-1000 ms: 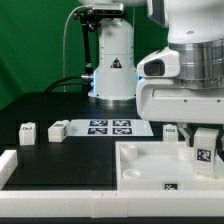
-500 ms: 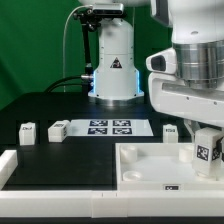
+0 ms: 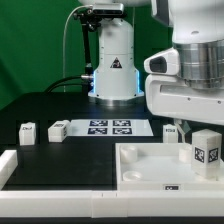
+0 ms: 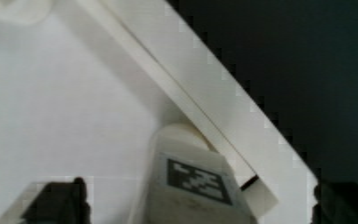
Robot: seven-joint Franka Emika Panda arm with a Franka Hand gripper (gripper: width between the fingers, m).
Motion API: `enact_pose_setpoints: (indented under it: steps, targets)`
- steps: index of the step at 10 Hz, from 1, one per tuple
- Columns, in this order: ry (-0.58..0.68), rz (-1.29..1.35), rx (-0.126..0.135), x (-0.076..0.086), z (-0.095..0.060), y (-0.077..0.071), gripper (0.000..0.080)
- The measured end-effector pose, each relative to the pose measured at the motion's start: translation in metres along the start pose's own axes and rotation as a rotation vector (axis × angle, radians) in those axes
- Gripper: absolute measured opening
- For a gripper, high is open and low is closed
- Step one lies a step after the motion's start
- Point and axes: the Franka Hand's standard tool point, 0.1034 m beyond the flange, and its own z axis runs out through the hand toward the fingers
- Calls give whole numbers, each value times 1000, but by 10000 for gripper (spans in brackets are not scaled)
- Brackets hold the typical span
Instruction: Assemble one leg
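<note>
At the exterior view's left, two spare legs (image 3: 27,132) on the dark worktop (image 3: 85,145), then the marker board (image 3: 110,127), all well apart from the work. Further right, on the tabletop (image 3: 145,160), the leg (image 3: 205,152): upright, long axis vertical, in that piece's corner. In the wrist view, centred between the fingers (image 4: 55,202), spread wide, touching nothing. Fingertips cut off; leg's foot hidden.

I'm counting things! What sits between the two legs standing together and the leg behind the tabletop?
The marker board lies there, seen in the exterior view.
</note>
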Motion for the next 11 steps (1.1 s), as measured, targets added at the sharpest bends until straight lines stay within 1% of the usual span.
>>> enact_pose_setpoints:
  steps: [2,3,4,6,9,11]
  targets:
    - [10,-300,-13,1,0,0,648]
    - [10,-437,-13,1,-1,-1,649]
    - [14,-564,-23,2,-2,-1,649]
    - [13,-784,-27,6,-2,3,649]
    - [11,-976,-30,6,-2,4,648]
    - [11,-956,-29,6,-2,4,648]
